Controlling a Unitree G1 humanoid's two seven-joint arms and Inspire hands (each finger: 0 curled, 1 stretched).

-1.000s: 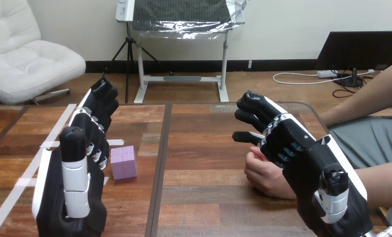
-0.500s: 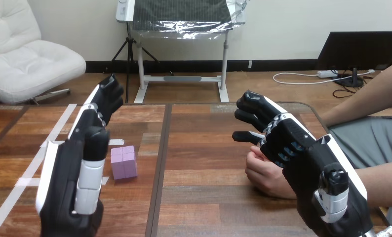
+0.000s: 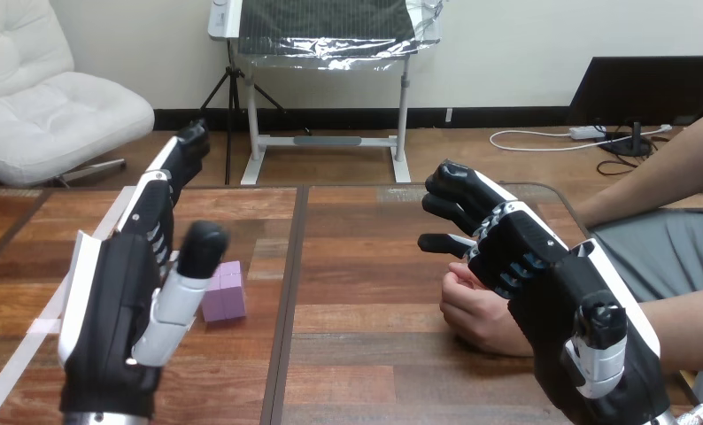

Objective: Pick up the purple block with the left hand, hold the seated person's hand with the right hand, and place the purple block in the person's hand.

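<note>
The purple block (image 3: 228,294) lies on the wooden table (image 3: 366,266), left of the middle seam. My left hand (image 3: 109,310) hovers just left of it, turned edge-on and open: its fingers (image 3: 166,186) point straight away from me and its thumb (image 3: 189,274) spreads right, covering the block's left edge. The person's hand (image 3: 474,310) rests loosely curled on the table at the right. My right hand (image 3: 543,274) stands over and beside it, open, with relaxed fingers (image 3: 459,199) reaching past it. I see no finger curled round the person's hand.
White tape strips (image 3: 38,323) mark the table's left part. A dark seam (image 3: 290,292) runs down the table's middle. The person's forearm (image 3: 684,332) comes in from the right edge.
My left hand has turned edge-on and its thumb has swung out right toward the purple block. The right hand, the person's hand and the block have stayed put.
</note>
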